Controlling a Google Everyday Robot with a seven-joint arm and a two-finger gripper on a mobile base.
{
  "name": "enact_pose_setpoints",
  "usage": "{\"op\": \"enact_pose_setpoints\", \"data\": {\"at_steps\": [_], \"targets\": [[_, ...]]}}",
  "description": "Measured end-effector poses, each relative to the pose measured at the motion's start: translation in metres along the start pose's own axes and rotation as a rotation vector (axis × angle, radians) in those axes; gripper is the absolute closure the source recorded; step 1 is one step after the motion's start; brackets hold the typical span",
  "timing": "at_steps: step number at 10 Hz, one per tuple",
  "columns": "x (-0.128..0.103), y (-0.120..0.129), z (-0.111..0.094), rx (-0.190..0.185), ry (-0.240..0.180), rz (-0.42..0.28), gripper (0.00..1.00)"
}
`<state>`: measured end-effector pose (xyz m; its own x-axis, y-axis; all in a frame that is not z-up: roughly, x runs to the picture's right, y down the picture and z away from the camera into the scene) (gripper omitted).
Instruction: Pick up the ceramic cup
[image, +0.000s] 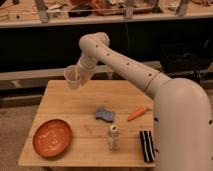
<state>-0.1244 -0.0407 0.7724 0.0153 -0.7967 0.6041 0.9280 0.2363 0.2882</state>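
Your gripper (80, 76) is up over the far left part of the wooden table (75, 102), clamped on the ceramic cup (72, 77), which hangs clear of the tabletop, mouth tilted left. Below and to its right lies a blue sponge (105, 115), with a carrot (136, 113) beyond; nearer the camera, a whitish shaker (113, 137), a dark striped block (146, 145) and, lower left, the orange plate (52, 137)
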Motion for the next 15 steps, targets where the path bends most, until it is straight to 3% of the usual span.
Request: {"op": "enact_pose_setpoints", "data": {"at_steps": [1,4,5,6,8,9,15], "targets": [[0.004,0.0,-0.003,-0.001,0.0,0.003,0.86],[0.01,-0.005,-0.007,-0.007,-0.021,-0.008,0.66],[0.011,-0.007,-0.008,-0.009,-0.029,-0.01,0.67],[0.012,-0.008,-0.009,-0.008,-0.033,-0.011,0.7],[0.011,-0.008,-0.004,-0.014,-0.049,-0.02,0.92],[0.009,-0.011,-0.001,-0.016,-0.056,-0.027,0.97],[0.01,-0.024,0.014,-0.027,-0.095,-0.068,0.98]]}}
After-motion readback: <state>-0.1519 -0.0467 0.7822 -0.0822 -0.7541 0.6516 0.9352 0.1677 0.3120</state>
